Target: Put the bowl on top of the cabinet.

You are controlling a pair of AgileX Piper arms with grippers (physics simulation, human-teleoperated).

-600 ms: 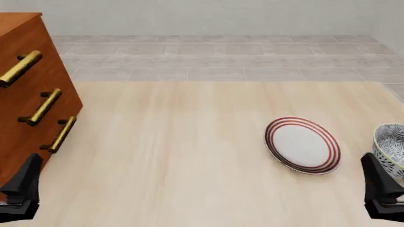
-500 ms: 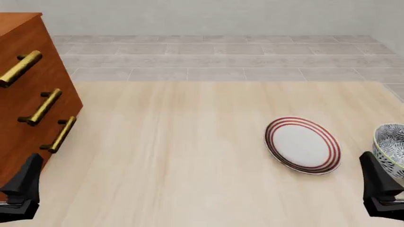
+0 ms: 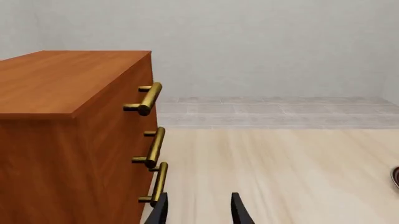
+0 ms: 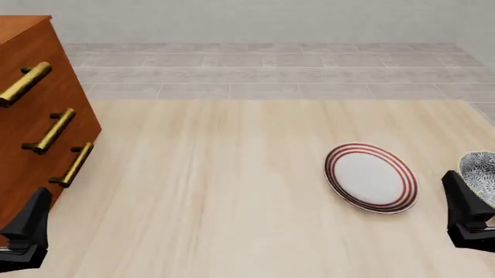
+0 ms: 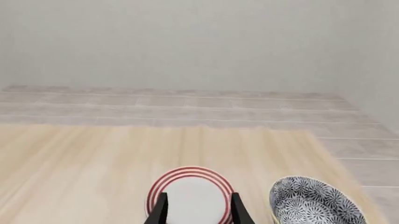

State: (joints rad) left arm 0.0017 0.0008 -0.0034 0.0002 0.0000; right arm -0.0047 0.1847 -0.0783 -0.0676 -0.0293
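Note:
The bowl [image 4: 479,169], white with a dense dark floral pattern, sits on the table at the far right edge, cut off by the frame. In the right wrist view the bowl [image 5: 315,203] lies just beside my right gripper [image 5: 197,211], which is open and empty. The reddish-brown cabinet [image 4: 31,124] with brass bar handles stands at the far left. My right gripper [image 4: 462,204] hangs just in front of the bowl. My left gripper [image 4: 29,225] is low beside the cabinet's front. The left wrist view has the cabinet [image 3: 68,140] close by and my left gripper [image 3: 198,212] open and empty.
A flat white plate [image 4: 371,178] with red rings lies left of the bowl; in the right wrist view the plate [image 5: 190,191] sits straight ahead of the fingers. A tiled floor lies beyond the table's far edge [image 4: 279,99].

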